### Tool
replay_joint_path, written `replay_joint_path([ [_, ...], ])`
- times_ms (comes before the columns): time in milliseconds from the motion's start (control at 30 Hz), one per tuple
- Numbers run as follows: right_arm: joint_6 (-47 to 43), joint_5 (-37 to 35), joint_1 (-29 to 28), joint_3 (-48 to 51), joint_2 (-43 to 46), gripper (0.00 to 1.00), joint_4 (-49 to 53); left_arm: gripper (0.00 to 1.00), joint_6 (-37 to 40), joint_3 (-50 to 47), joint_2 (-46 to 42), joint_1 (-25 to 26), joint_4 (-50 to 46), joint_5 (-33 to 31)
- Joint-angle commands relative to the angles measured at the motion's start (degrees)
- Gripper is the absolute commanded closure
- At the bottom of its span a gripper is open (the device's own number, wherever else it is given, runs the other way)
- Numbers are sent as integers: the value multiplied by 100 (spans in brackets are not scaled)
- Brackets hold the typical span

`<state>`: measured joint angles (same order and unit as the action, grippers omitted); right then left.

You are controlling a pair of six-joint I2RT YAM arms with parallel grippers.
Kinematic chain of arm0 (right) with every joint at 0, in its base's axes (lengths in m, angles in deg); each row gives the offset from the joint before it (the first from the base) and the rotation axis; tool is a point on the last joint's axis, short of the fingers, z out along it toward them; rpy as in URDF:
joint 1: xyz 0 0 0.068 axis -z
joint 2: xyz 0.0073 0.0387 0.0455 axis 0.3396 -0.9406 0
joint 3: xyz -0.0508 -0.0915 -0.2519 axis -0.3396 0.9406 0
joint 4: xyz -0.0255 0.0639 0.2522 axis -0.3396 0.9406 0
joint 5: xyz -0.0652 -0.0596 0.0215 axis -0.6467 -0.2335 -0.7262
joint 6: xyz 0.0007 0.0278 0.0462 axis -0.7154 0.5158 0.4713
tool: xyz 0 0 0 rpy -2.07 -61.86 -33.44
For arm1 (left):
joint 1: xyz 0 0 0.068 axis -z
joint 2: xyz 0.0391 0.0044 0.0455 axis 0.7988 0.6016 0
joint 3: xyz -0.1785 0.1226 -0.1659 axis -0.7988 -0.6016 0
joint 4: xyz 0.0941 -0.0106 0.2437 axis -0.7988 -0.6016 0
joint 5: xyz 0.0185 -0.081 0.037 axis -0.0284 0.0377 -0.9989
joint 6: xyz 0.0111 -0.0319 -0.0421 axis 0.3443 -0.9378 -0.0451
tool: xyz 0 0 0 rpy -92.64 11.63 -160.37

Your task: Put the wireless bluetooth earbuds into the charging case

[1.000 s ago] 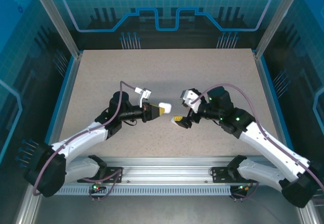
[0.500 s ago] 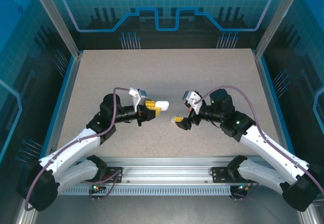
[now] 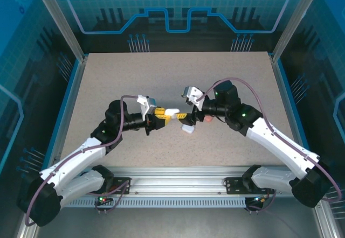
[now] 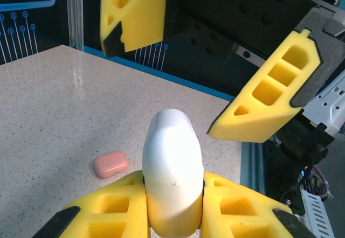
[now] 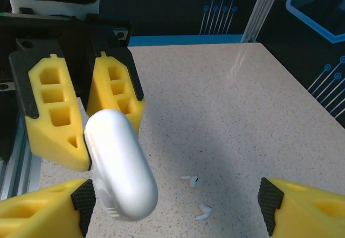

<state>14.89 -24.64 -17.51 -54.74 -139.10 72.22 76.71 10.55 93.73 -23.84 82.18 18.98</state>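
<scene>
A smooth white pebble-shaped plastic charging case [image 3: 172, 111] is held aloft above the middle of the speckled beige stone-look table [image 3: 161, 71], clamped at its lower end between the yellow foam pads of the left hand [image 3: 163, 114]. Its free end is pointed at the right hand [image 3: 186, 117]. The right hand's pads are spread wide on either side of that end, one close beside it and the other well apart, with nothing gripped. The case appears to be offered this way so that its lid end can be reached, a seam being visible across the shell and the lid looking closed.

Two tiny white stemmed plastic earbuds [image 5: 190, 180] are seen lying loose on the bare table under the raised hands, just beside each other and not yet in any case. A small salmon-pink rounded plastic case [image 4: 110, 163] is left on the table near the right arm.

Broad open surface is offered toward the far edge and both side edges. The near edge is crowded by the arm bases, and little room is judged to remain between the two hands themselves.
</scene>
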Motion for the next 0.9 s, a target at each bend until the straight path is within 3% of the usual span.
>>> replay_joint_path([
  [0, -180, 234, -65, -260, -152, 18, 108, 89, 201, 32, -108, 34, -33, 73],
  [433, 106, -351, 97, -476, -251, 25, 8, 90, 200, 32, -145, 36, -72, 97],
  [867, 428, -90, 396, -280, 123, 22, -3, 91, 192, -16, -209, 32, -157, 24],
])
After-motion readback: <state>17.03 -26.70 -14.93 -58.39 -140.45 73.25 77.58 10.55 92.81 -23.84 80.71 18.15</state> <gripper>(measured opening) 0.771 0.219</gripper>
